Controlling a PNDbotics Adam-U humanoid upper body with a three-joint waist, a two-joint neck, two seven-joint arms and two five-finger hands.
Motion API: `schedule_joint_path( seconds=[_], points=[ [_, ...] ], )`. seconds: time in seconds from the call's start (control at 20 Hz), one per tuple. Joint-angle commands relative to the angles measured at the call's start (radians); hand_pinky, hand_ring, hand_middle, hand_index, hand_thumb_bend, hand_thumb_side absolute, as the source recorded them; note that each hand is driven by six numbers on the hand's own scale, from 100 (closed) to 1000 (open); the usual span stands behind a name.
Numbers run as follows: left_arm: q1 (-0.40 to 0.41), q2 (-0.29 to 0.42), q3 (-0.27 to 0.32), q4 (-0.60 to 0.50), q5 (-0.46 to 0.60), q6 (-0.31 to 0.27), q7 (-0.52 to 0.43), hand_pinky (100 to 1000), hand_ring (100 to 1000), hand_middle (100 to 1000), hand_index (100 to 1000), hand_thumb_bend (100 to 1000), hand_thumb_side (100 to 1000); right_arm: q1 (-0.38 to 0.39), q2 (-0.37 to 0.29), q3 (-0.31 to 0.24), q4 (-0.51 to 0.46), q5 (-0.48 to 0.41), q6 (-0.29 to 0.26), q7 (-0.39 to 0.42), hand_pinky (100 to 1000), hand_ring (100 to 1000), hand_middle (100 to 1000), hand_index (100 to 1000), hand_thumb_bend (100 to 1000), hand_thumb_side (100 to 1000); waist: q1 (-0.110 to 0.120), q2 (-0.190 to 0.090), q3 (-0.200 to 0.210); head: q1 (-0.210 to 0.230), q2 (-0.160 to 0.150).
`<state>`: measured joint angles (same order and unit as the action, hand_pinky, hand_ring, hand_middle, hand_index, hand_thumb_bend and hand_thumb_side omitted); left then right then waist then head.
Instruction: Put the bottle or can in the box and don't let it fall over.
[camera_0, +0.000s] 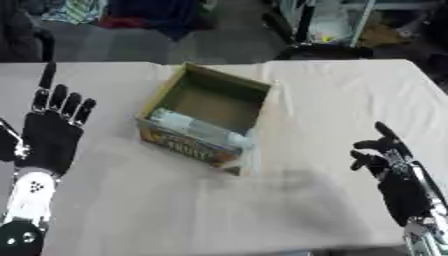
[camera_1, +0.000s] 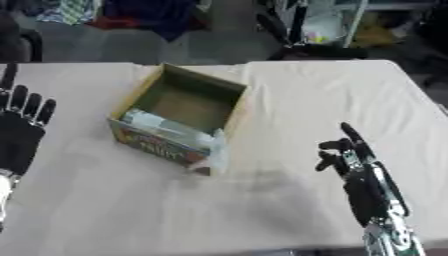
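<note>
An open cardboard box (camera_0: 229, 80) with a printed front stands on the white table, left of centre. A pale, clear bottle (camera_0: 196, 129) lies slanted along the box's near wall, and its right end reaches the near right corner. My left hand (camera_0: 51, 134) is at the table's left side, open with its fingers pointing up, well apart from the box. At the lower right is my right hand (camera_1: 360, 165), with one finger up and the others relaxed, holding nothing. Neither hand touches the box or the bottle.
The white table (camera_0: 341, 95) stretches wide around the box, with bare cloth to its right and in front of it. Beyond the far edge are a dark chair (camera_0: 324, 50), shelving and hanging clothes. The near table edge runs along the bottom.
</note>
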<state>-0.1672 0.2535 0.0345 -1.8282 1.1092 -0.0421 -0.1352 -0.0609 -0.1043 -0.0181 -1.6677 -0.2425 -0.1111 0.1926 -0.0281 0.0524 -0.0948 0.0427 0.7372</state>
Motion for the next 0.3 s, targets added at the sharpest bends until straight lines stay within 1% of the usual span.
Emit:
schedule_joint_path(
  seconds=[0.05, 0.2, 0.3],
  points=[
    [0.000, 0.003, 0.001, -0.064, -0.029, 0.013, 0.048, 538, 464, 392, 1000, 571, 983, -0.006, -0.022, -0.006, -0.010, 0.002, -0.001, -0.002, 880, 463, 628, 1000, 100, 604, 0.002, -0.015, 0.002, 0.001, -0.002],
    [0.006, -0.003, -0.002, -0.074, -0.046, 0.022, 0.073, 539, 467, 392, 1000, 563, 987, -0.006, -0.023, -0.006, -0.011, 0.002, -0.001, -0.003, 880, 463, 628, 1000, 100, 594, 0.002, -0.013, 0.004, 0.004, 0.001],
    [0.009, -0.004, -0.003, -0.077, -0.055, 0.025, 0.078, 541, 467, 394, 1000, 553, 991, -0.006, -0.023, -0.006, -0.012, 0.001, -0.002, -0.002, 880, 464, 628, 1000, 100, 603, 0.002, -0.014, 0.004, 0.005, 0.002]
  ],
)
